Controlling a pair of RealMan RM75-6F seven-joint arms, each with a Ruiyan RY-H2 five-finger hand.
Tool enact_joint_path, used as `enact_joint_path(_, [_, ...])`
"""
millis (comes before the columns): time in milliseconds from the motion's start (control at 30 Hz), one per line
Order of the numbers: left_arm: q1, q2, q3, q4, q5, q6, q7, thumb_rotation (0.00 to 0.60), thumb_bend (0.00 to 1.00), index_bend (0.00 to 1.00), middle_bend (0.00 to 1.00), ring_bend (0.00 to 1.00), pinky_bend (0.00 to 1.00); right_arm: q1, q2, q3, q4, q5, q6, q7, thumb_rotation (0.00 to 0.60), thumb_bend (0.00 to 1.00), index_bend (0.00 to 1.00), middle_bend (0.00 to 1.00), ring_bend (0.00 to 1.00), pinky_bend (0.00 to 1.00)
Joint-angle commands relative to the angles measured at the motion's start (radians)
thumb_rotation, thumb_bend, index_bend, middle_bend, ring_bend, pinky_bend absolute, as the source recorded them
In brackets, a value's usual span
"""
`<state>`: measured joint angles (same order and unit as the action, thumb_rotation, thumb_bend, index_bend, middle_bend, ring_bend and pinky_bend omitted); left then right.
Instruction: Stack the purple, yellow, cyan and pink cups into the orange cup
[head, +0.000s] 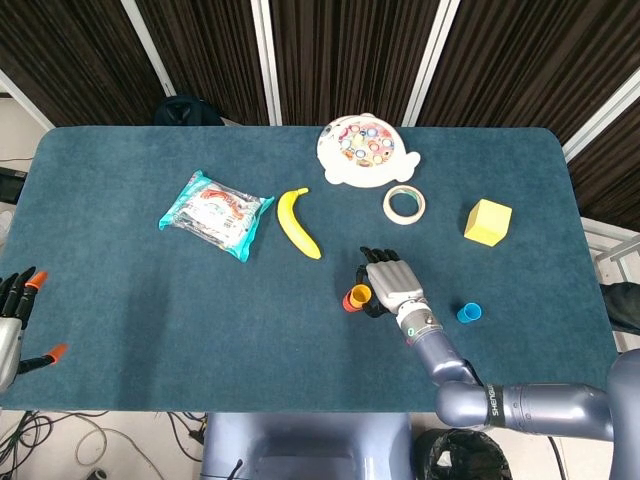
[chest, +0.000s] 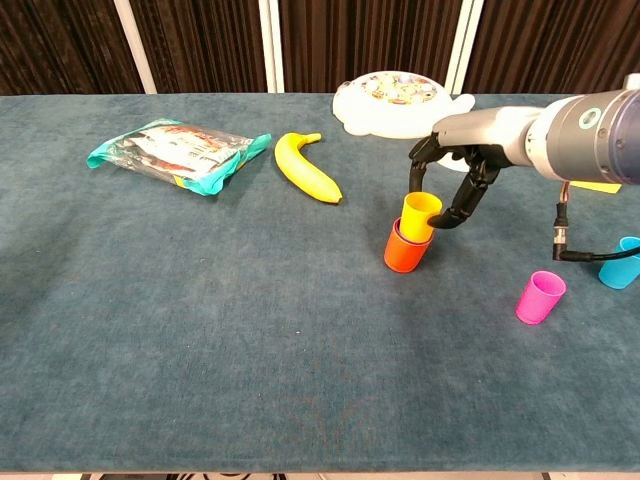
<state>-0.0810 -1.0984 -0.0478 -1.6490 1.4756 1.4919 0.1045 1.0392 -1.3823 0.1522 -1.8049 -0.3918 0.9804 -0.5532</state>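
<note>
A teal-carpeted table (head: 120, 300) with rounded corners stands before a wall of dark ribbed panels (head: 340, 50) split by slanting white strips (head: 265, 60), and cables (head: 40, 440) trail over the pale floor (head: 20, 135) at its near-left corner.

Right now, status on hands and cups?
Right hand pinching yellow cup, tilted in orange cup. Left hand idle, open. Pink cup, cyan cup waiting. Path clear.
</note>
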Motion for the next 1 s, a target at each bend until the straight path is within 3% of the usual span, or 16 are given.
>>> enact_joint_path(33, [0.000, 0.001, 0.001, 0.000, 0.001, -0.001, -0.001, 0.600, 0.00, 0.00, 0.00, 0.00, 0.04, 0.001, 0.002, -0.003, -0.001, 0.006, -0.007, -0.002, 0.600, 0.39, 0.21, 0.00, 0.02, 0.01])
enact_joint_path(333, [0.000, 0.000, 0.000, 0.002, 0.002, 0.001, -0.003, 0.600, 0.00, 0.00, 0.00, 0.00, 0.04, 0.007, 0.028, -0.013, -0.019, 0.010, -0.005, -0.018, 0.600, 0.21, 0.01, 0.00, 0.02, 0.01])
enact_joint_path(600, [-0.001, -0.001, -0.002, 0.004, -0.002, 0.001, 0.001, 0.600, 0.00, 0.00, 0.00, 0.00, 0.04, -0.045, 0.142, -0.009, -0.062, -0.036, 0.050, 0.017, 0.600, 0.21, 0.01, 0.00, 0.02, 0.01])
enact_joint_path(767, [-0.001, -0.003, -0.005, 0.003, -0.007, 0.002, 0.008, 0.600, 0.00, 0.00, 0.00, 0.00, 0.04, -0.110, 0.251, -0.055, -0.086, -0.089, 0.070, 0.037, 0.600, 0.21, 0.06, 0.00, 0.02, 0.01])
enact_joint_path(1000, [0.000, -0.013, 0.003, -0.003, 0.005, 0.005, 0.026, 0.600, 0.00, 0.00, 0.00, 0.00, 0.04, -0.234, 0.343, -0.143, -0.105, -0.262, 0.065, 0.115, 0.600, 0.21, 0.11, 0.00, 0.02, 0.01])
